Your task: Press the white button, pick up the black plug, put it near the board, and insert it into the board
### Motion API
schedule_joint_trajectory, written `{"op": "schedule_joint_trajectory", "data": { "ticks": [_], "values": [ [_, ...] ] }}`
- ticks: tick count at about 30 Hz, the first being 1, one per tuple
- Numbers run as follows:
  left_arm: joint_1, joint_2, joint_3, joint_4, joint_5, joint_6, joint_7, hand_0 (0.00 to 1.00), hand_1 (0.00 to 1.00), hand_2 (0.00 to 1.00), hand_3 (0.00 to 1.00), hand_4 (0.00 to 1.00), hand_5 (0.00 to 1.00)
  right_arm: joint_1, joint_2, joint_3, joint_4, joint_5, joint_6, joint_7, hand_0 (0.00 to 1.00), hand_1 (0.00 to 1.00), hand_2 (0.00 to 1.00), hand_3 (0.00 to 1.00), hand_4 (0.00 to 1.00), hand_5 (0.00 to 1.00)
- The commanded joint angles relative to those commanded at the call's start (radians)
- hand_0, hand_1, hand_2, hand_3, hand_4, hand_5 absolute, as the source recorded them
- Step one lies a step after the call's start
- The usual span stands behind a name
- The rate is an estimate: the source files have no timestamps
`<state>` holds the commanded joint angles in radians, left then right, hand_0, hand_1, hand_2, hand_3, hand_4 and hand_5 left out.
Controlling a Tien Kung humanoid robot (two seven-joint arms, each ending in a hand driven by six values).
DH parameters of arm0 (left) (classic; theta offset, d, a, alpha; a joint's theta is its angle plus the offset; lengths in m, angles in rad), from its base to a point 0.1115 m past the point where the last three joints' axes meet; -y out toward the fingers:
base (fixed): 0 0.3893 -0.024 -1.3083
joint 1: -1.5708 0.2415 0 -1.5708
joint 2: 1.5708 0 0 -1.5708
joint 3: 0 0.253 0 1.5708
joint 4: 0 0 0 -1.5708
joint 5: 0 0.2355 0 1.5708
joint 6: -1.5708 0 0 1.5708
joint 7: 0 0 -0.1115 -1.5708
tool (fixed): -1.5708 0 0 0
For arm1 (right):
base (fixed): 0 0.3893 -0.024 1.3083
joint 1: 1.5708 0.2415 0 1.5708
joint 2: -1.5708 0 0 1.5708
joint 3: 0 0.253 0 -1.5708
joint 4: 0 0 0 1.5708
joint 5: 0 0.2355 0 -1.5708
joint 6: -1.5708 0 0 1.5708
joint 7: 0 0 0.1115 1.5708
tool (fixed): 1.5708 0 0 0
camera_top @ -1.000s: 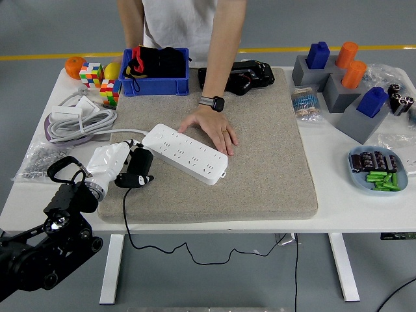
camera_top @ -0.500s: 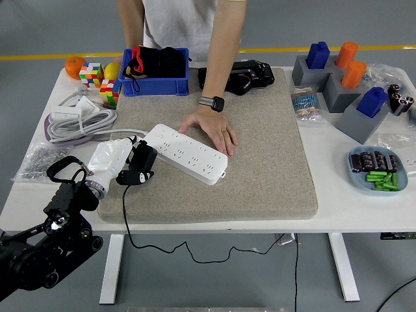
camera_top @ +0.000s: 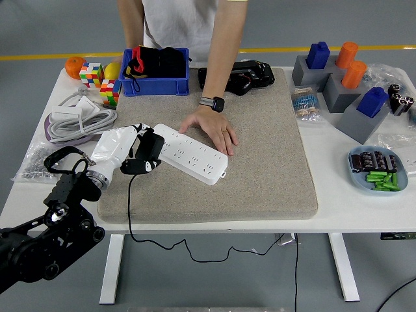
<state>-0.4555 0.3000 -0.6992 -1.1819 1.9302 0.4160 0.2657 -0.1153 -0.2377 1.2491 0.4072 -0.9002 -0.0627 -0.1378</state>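
From the lower left of the frame I see my left hand (camera_top: 117, 153) raised over the mat (camera_top: 260, 162), its fingers (camera_top: 134, 138) clamped on the black plug (camera_top: 144, 155), whose cord (camera_top: 129, 214) drops off the bench (camera_top: 338, 201) edge. The plug sits at the left end of the white board (camera_top: 192, 155), touching it. Just beyond, a person's hand (camera_top: 211, 127) rests flat on the board's far edge.

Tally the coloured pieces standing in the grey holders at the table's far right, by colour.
Blue blocks: 2
Orange cylinders: 2
Total: 4
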Motion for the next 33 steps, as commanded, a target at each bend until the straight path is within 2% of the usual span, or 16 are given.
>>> {"op": "schedule_joint_trajectory", "data": {
  "ticks": [4, 11, 21, 33],
  "values": [
    [-0.062, -0.005, 0.066, 0.036, -0.029, -0.004, -0.014, 0.138, 0.254, 0.29, 0.504, 0.424, 0.002, 0.002, 0.0, 0.001, 0.0, 0.001, 0.0, 0.0, 0.749, 0.725, 0.705, 0.667, 0.73, 0.417],
    [-0.14, -0.01, 0.163, 0.098, -0.046, 0.001, -0.035, 0.139, 0.261, 0.293, 0.508, 0.437, 0.002, 0.006, -0.003, 0.002, 0.001, 0.001, -0.001, 0.0, 0.749, 0.725, 0.704, 0.664, 0.729, 0.417],
    [-0.185, -0.021, 0.21, 0.166, -0.029, 0.0, -0.055, 0.138, 0.265, 0.294, 0.512, 0.441, 0.002, 0.006, -0.005, -0.008, -0.001, 0.004, 0.0, -0.001, 0.749, 0.724, 0.704, 0.665, 0.73, 0.417],
    [-0.194, -0.016, 0.221, 0.22, -0.003, -0.006, -0.057, 0.141, 0.269, 0.294, 0.512, 0.446, 0.002, 0.006, -0.008, -0.011, -0.002, 0.005, 0.0, -0.001, 0.748, 0.724, 0.704, 0.665, 0.729, 0.416]
  ]
}}
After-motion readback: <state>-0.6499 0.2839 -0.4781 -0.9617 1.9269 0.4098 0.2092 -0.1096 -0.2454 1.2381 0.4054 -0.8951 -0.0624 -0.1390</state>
